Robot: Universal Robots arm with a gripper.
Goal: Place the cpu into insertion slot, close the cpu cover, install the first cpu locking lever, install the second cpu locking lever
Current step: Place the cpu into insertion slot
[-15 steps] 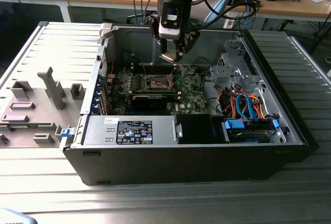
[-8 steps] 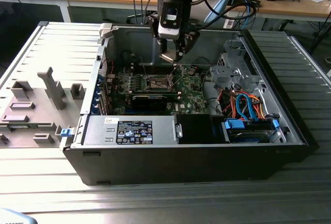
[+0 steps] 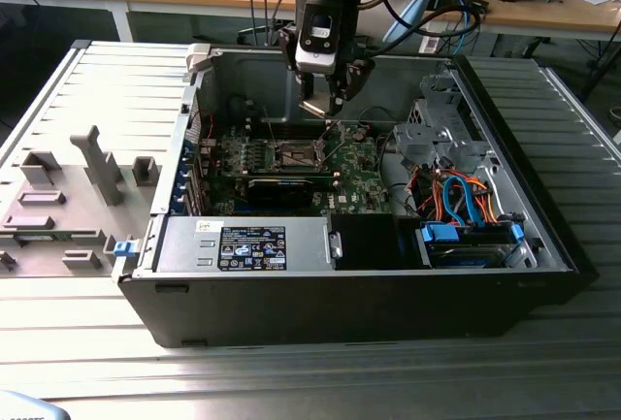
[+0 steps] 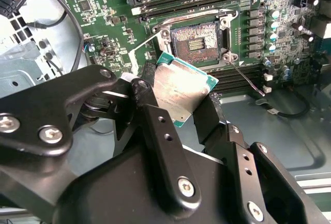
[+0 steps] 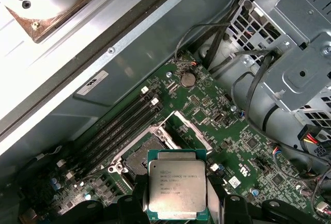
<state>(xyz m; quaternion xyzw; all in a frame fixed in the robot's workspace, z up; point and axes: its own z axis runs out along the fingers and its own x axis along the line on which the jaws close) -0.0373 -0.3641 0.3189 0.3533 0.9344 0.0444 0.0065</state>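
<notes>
While the tool (image 3: 326, 100) hangs above the insertion slot (image 3: 298, 156), it pinches the cpu (image 5: 177, 190) between its black fingers (image 4: 155, 125)
In both wrist views the chip is clamped by opposite edges, silver top showing, tilted and clear of the slot. The slot lies uncovered on the green board (image 3: 364, 182), its brownish-gold centre exposed; the cpu cover (image 5: 192, 129) stands swung up at one edge of the slot, and a thin locking lever (image 4: 247, 79) juts free just beside the slot. In the exterior view the slot sits near the middle of the open computer case (image 3: 340, 308), the long black card (image 3: 281, 187) just in front of the slot, the blue and orange cables (image 3: 461, 197) well away from it toward the exterior view's right; the case rests on the ribbed counter (image 3: 291, 381)
</notes>
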